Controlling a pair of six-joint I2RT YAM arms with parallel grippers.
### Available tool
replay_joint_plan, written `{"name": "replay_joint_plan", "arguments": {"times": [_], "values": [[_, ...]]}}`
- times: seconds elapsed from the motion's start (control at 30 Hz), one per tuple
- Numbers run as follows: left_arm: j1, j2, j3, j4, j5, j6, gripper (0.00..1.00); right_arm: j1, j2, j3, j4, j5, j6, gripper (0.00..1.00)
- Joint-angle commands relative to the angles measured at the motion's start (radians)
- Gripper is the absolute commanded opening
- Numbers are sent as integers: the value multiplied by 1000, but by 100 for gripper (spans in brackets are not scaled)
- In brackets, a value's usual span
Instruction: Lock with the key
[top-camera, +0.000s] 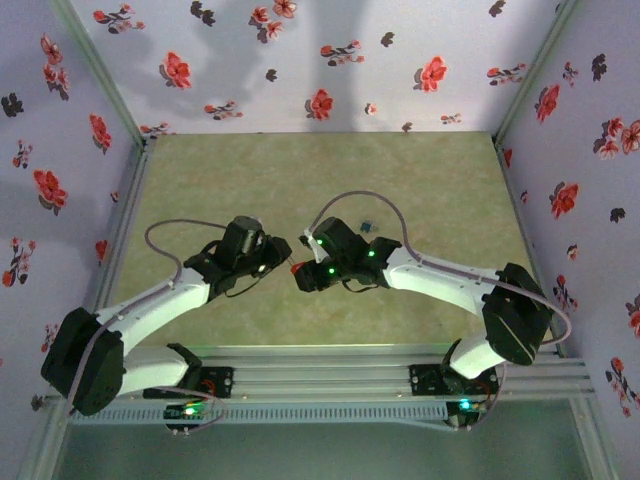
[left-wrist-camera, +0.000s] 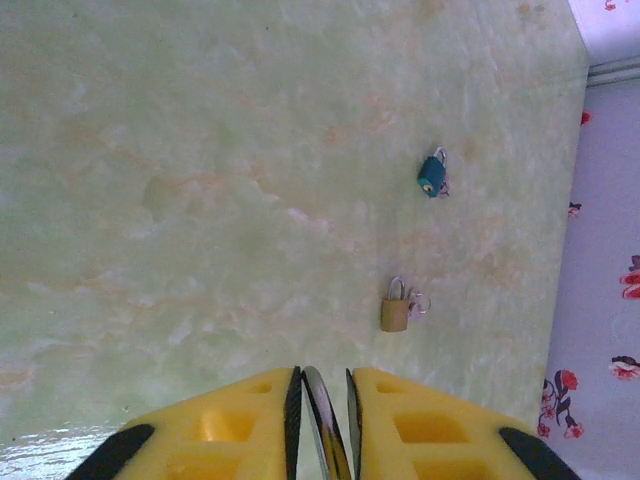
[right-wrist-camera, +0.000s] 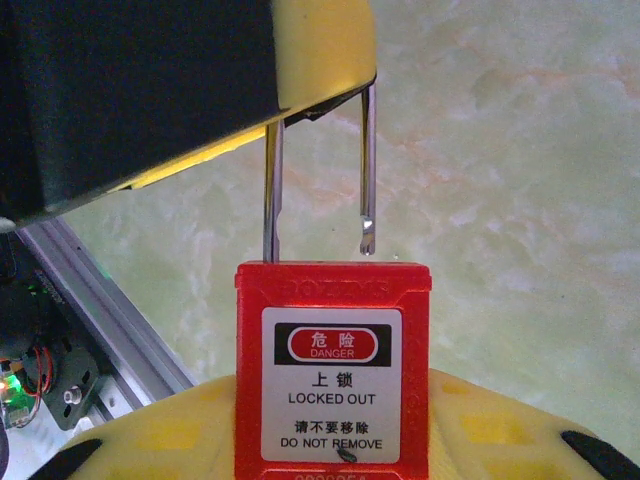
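My right gripper (right-wrist-camera: 335, 400) is shut on a red padlock (right-wrist-camera: 333, 370) with a white "DANGER – LOCKED OUT" label, and holds it upright. The steel shackle (right-wrist-camera: 368, 150) stands raised, and its free end hangs above the body. The top of the shackle runs between the yellow fingers (right-wrist-camera: 320, 50) of my left gripper (left-wrist-camera: 322, 385). There the metal bar (left-wrist-camera: 325, 420) lies between the black pads, with the jaws still partly open around it. From above, both grippers (top-camera: 275, 250) (top-camera: 300, 275) meet at mid-table around the padlock (top-camera: 293, 268). The key is hidden.
A small brass padlock (left-wrist-camera: 395, 314) with a ring beside it and a small blue padlock (left-wrist-camera: 431, 176) lie on the green marbled table (left-wrist-camera: 200, 200), farther out. Floral walls (top-camera: 320, 60) enclose the table on three sides. An aluminium rail (top-camera: 330, 365) runs along the near edge.
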Motion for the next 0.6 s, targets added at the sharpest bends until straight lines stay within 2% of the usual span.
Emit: {"name": "replay_joint_plan", "arguments": {"times": [0.0,0.37,0.47,0.57], "values": [[-7,12,25,-12,4,15,20,8,-22,-7,26,-13,-8,0],[-5,12,24,-21,2,26,6,9,-29,-17,25,-5,-12,0],[-6,9,20,-24,2,25,0,10,-39,-33,36,18,-14,0],[-4,3,16,-21,2,29,0,10,-53,-64,75,37,-16,0]]}}
